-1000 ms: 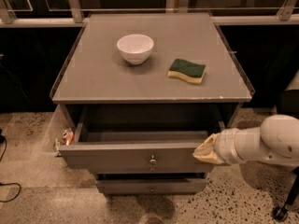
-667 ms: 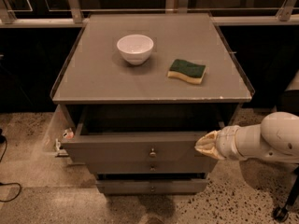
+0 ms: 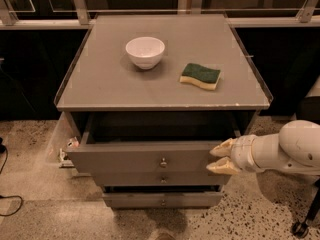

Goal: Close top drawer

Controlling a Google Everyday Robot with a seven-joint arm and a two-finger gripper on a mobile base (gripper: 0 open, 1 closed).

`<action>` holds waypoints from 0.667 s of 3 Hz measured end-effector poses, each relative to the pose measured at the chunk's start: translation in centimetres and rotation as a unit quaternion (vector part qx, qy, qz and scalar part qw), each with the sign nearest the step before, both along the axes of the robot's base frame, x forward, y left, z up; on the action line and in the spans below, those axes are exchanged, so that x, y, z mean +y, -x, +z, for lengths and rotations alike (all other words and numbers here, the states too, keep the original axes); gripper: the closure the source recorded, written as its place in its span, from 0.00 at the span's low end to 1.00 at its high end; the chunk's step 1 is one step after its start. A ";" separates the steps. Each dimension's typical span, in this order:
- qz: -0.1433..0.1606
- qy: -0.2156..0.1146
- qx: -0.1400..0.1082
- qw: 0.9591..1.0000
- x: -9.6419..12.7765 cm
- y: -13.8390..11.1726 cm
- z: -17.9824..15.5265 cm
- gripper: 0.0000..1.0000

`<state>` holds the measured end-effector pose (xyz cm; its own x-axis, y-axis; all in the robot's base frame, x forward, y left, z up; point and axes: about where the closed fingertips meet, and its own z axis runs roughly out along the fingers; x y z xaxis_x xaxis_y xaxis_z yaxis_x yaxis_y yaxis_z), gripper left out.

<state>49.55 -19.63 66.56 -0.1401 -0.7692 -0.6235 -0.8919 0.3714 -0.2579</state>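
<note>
The top drawer (image 3: 145, 156) is a wide grey drawer with a small round metal knob (image 3: 163, 162). It stands pulled out a short way from the grey cabinet, its inside dark. My gripper (image 3: 220, 157) comes in from the right on a white arm (image 3: 285, 151). Its two yellowish fingertips (image 3: 222, 148) are wide apart and rest against the right end of the drawer front. Two matching drawers (image 3: 162, 200) sit below it.
On the cabinet top (image 3: 110, 84) stand a white bowl (image 3: 145, 52) and a green-and-yellow sponge (image 3: 200, 76). Small items lie at the cabinet's left (image 3: 69, 149). A cable (image 3: 7, 199) runs at far left. Dark windows line the back.
The drawer has slid inward toward the cabinet, less of it sticking out than before. My gripper has moved with its front, staying at the right end.
</note>
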 end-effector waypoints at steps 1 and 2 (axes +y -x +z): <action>0.000 0.000 0.000 1.000 0.0 0.0 0.0 0.06; 0.000 0.000 0.000 1.000 0.0 0.0 0.0 0.00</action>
<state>49.55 -19.62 66.56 -0.1400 -0.7692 -0.6235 -0.8920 0.3714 -0.2578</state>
